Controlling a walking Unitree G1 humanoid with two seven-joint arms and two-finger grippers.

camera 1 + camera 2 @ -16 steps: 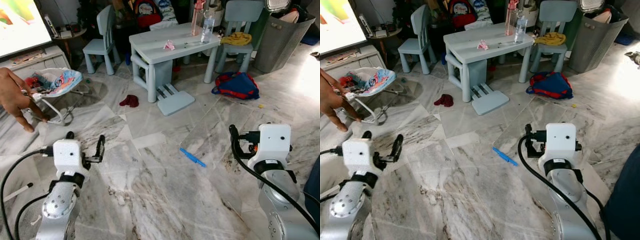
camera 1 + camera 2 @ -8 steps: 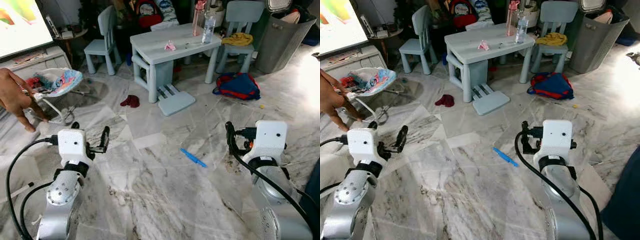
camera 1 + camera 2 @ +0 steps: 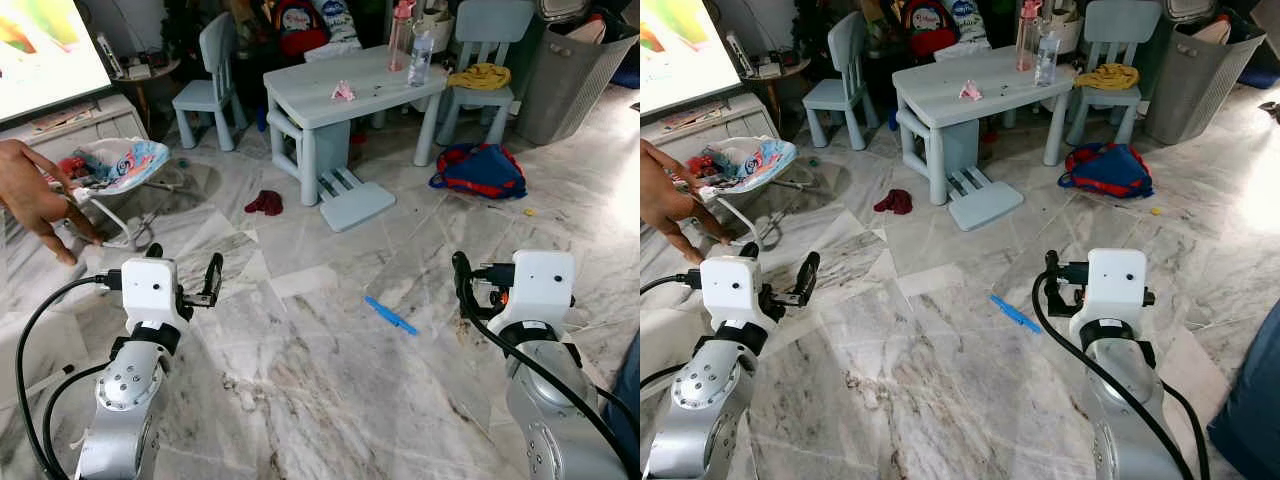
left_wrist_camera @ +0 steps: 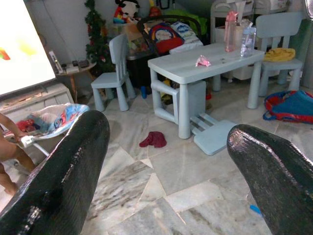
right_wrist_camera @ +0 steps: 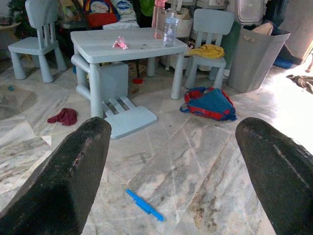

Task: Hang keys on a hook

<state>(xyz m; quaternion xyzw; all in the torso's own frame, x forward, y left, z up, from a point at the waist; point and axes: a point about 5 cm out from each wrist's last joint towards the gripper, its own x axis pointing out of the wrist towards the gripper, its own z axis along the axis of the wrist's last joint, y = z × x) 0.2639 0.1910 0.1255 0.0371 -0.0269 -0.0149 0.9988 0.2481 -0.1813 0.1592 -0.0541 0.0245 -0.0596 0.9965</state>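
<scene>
Two grippers are up in front of you, both spread wide and carrying nothing: the left gripper (image 3: pixel 180 283) and the right gripper (image 5: pixel 168 166), with bare floor (image 3: pixel 320 380) showing between each pair of fingers in the wrist views. No keys and no hook can be made out anywhere, so you cannot say where the task's things are; you likely still have to find them.

Risks, largest first:
- The table (image 3: pixel 350 90) stands well ahead of both grippers, with a chair (image 3: pixel 210 65) beyond the left gripper and another chair (image 3: pixel 1115 40) beyond the right. Walking straight on could run an arm into them.
- A small child stands beyond and outboard of the left gripper, near a bouncer (image 3: pixel 110 170). Swing that arm outward and you may strike the child.
- A stool (image 3: pixel 350 200) lies tipped on the floor ahead, between the grippers' lines, with a bag (image 3: pixel 480 170) ahead of the right gripper. Either could trip you.
- A red cloth (image 3: pixel 263 203) ahead of the left gripper and a blue pen (image 3: pixel 390 315) just inboard of the right gripper are slip hazards.

Hard to make out: the child's head is cut off; the basket (image 3: pixel 570 70) contents and the small pink item (image 3: pixel 342 92) on the table are unclear.
</scene>
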